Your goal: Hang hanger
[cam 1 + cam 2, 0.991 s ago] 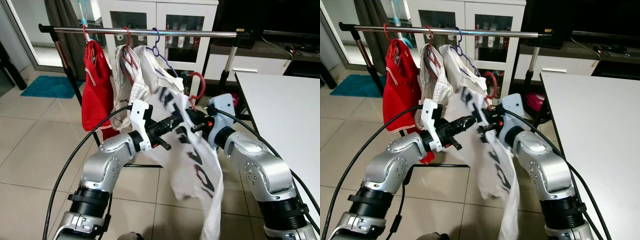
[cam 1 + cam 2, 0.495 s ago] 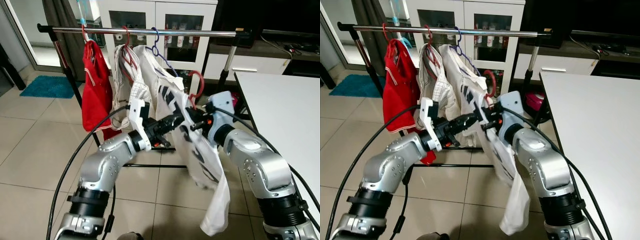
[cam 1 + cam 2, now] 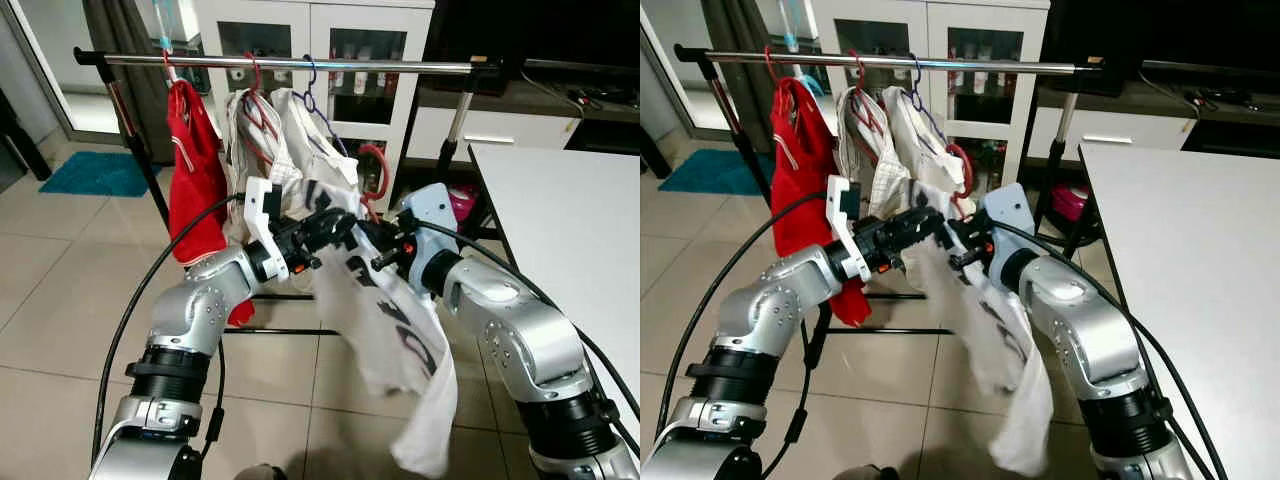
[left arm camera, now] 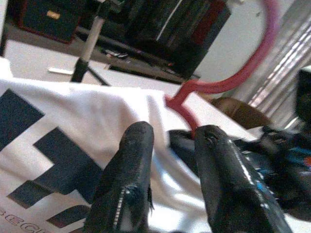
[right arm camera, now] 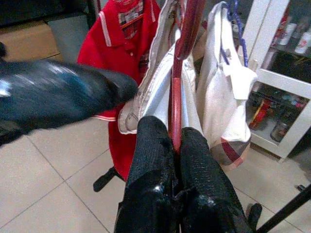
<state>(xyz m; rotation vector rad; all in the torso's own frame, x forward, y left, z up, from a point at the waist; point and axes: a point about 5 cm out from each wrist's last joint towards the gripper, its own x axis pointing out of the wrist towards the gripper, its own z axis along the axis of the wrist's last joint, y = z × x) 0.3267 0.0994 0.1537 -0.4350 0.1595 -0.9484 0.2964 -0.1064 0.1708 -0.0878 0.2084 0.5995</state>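
A red hanger [image 3: 375, 170] carries a white T-shirt with black lettering [image 3: 395, 330], held below the steel rail [image 3: 300, 63] and off it. In the right wrist view my right gripper [image 5: 173, 130] is shut on the hanger's [image 5: 187, 29] neck just under the hook. My left gripper [image 3: 332, 226] is at the shirt's shoulder beside it. In the left wrist view its fingers [image 4: 131, 174] stand apart over the white cloth [image 4: 73, 121], with the red hook [image 4: 228, 82] just beyond. The shirt's hem hangs loose below my right forearm.
On the rail hang a red polo [image 3: 195, 180], a white checked garment [image 3: 250, 140] and a white one on a purple hanger [image 3: 312, 125]; bare rail lies to their right. A white table [image 3: 560, 220] is at right, a white cabinet [image 3: 330, 40] behind, a blue mat [image 3: 95, 172] at left.
Both grippers have moved only slightly, and the hanger is nearly where it was. The shirt's lower part has swung and bunched. The left arm is stretched further out.
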